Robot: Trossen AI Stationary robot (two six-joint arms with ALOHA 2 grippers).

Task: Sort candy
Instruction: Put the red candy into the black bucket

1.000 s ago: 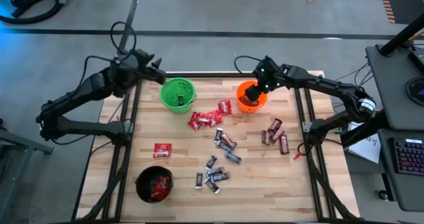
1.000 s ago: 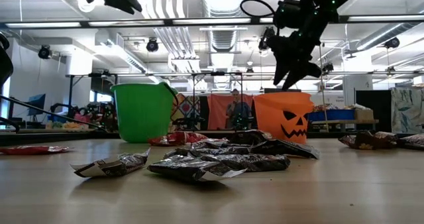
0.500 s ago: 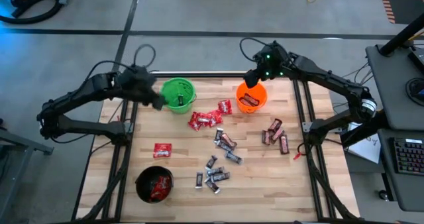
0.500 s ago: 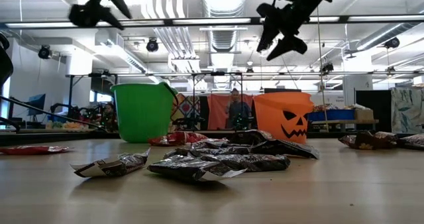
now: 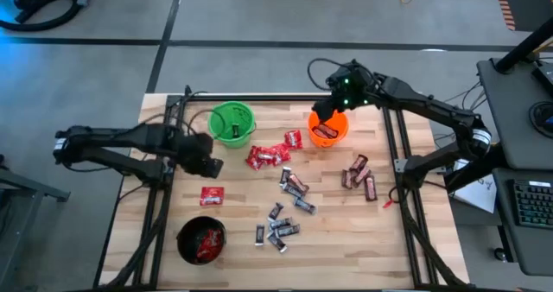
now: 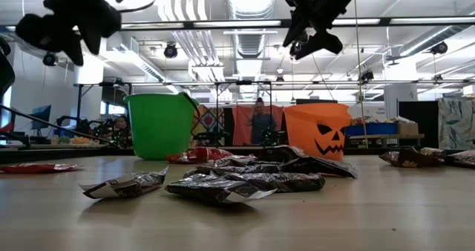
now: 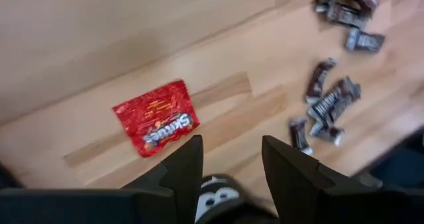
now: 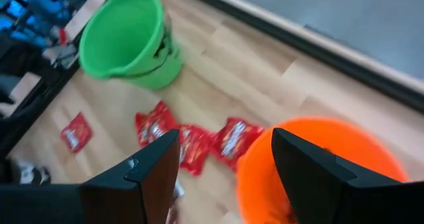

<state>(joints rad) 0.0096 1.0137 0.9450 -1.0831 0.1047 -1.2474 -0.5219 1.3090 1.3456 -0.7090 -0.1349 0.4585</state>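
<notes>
The left tool (image 5: 210, 164) hangs open above bare table (image 5: 238, 197) just beside a lone red packet (image 5: 212, 195), nothing blocking the way down. The green bucket (image 5: 232, 123) and orange bucket (image 5: 328, 128) wall the far edge; the right tool (image 5: 321, 112), open, hangs over the orange rim. Scattered candy (image 5: 285, 214) crowds mid-table.

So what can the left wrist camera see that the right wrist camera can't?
Only the left wrist view shows the small black-silver bars scattered on the wood, past the open left end effector.

Only the right wrist view shows the green bucket and the orange bucket, with the open right end effector above the orange one.

Both show red Skittles packets on the wooden table.
</notes>
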